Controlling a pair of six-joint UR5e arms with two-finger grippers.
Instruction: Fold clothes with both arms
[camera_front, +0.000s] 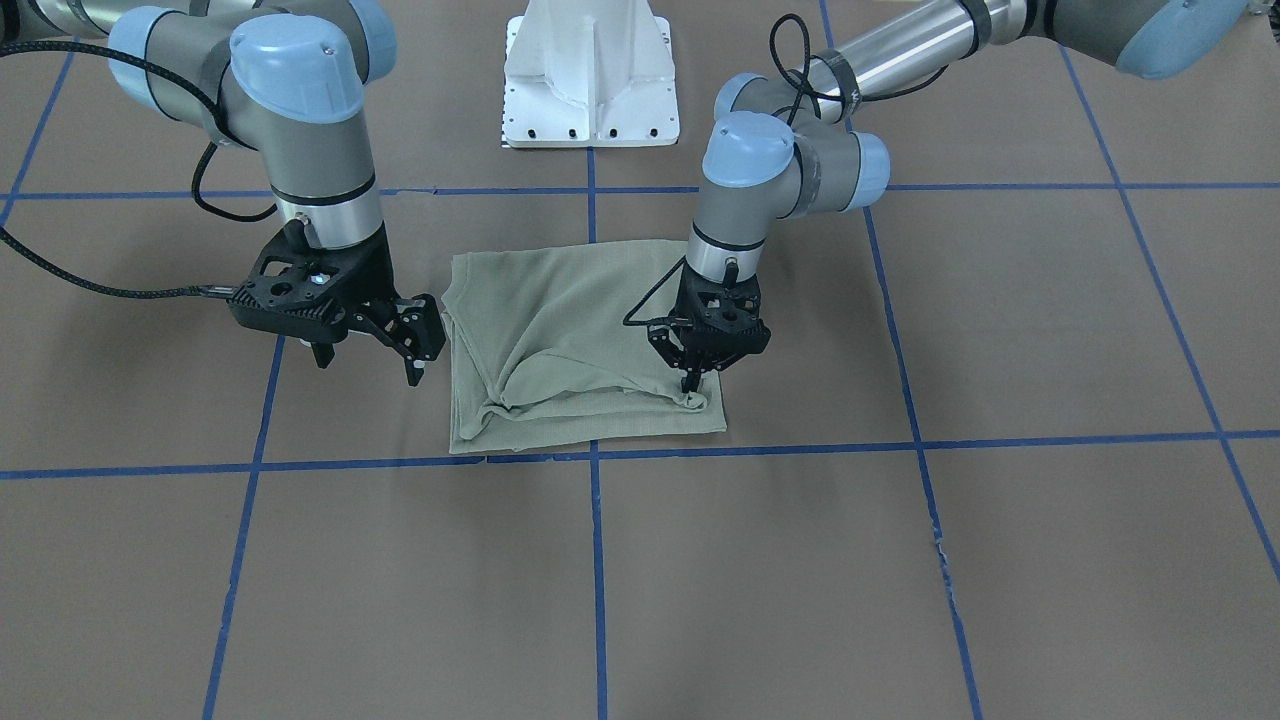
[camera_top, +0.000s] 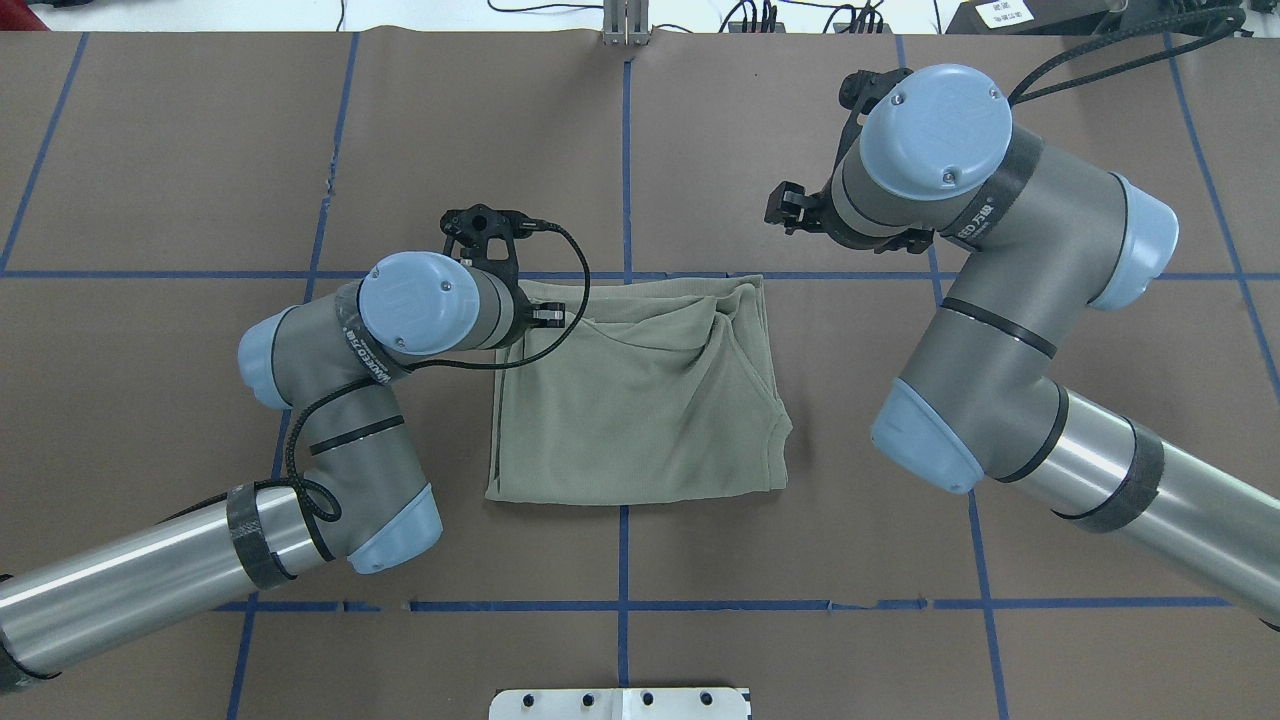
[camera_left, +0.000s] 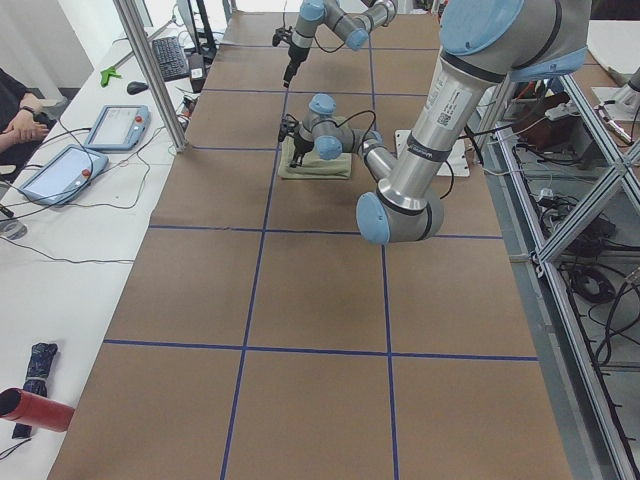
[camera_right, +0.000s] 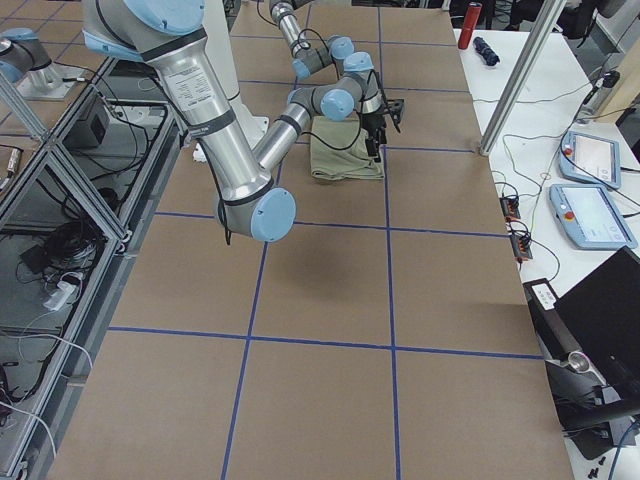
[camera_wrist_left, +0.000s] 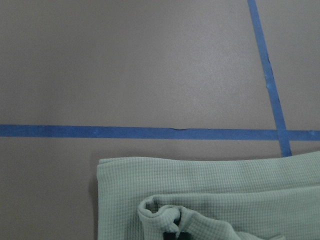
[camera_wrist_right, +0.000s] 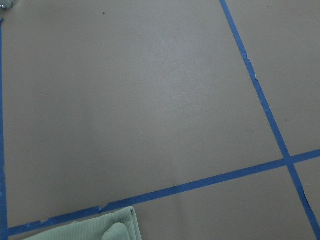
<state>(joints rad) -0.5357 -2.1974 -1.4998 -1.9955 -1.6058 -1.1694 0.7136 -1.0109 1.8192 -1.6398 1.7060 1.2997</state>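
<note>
This is a robotics laboratory. Two silver-grey tube arms with light-blue joint caps, the left arm and the right arm, work over a long table covered in brown paper and gridded with blue tape lines. A white metal pedestal sits at the table's robot-side edge. An aluminium-profile post rises at the opposite long edge, where a white bench carries grey touchscreen teach pendants, a black keyboard and loose cables.
</note>
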